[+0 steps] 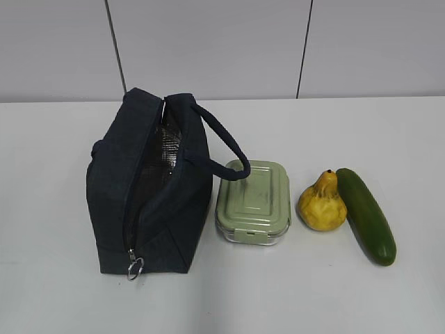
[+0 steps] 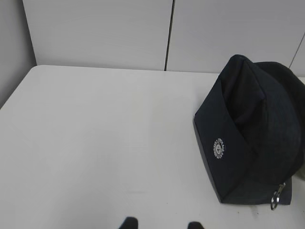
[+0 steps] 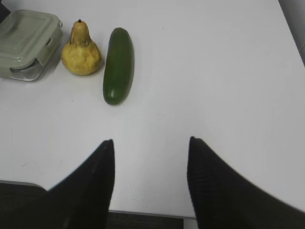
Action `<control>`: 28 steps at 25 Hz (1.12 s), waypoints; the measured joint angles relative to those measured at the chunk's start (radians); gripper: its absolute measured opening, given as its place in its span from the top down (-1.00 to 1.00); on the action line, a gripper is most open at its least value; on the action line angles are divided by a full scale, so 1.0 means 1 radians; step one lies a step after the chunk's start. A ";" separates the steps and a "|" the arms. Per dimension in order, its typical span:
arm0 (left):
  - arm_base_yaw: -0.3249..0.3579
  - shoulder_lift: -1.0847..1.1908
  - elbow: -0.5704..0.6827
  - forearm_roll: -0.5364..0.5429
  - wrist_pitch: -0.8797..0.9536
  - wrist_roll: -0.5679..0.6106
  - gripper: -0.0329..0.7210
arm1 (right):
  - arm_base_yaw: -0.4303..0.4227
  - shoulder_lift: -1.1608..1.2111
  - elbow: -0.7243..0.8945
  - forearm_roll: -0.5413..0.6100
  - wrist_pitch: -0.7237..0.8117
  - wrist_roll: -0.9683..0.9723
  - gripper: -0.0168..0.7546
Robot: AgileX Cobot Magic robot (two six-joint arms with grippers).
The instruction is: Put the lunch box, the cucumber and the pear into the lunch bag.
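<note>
The navy lunch bag (image 1: 149,188) stands on the white table at the left, its zipper open and foil lining showing; it also shows in the left wrist view (image 2: 252,138). The sage-green lunch box (image 1: 254,202) lies right of it, lid on. The yellow pear (image 1: 322,203) and the dark green cucumber (image 1: 366,214) lie further right, side by side; both also show in the right wrist view, pear (image 3: 81,50) and cucumber (image 3: 118,64). My left gripper (image 2: 162,224) is open and empty, left of the bag. My right gripper (image 3: 151,148) is open and empty, near the table's front edge. Neither gripper shows in the exterior view.
A metal ring pull (image 1: 135,267) hangs at the bag's front end. One loop handle (image 1: 226,149) droops onto the lunch box lid. A grey panelled wall (image 1: 222,49) backs the table. The table's front edge (image 3: 143,212) lies just under my right gripper.
</note>
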 joint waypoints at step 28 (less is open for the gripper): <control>-0.029 0.019 -0.001 -0.124 -0.027 0.000 0.36 | 0.000 0.004 -0.010 0.012 -0.025 0.000 -0.07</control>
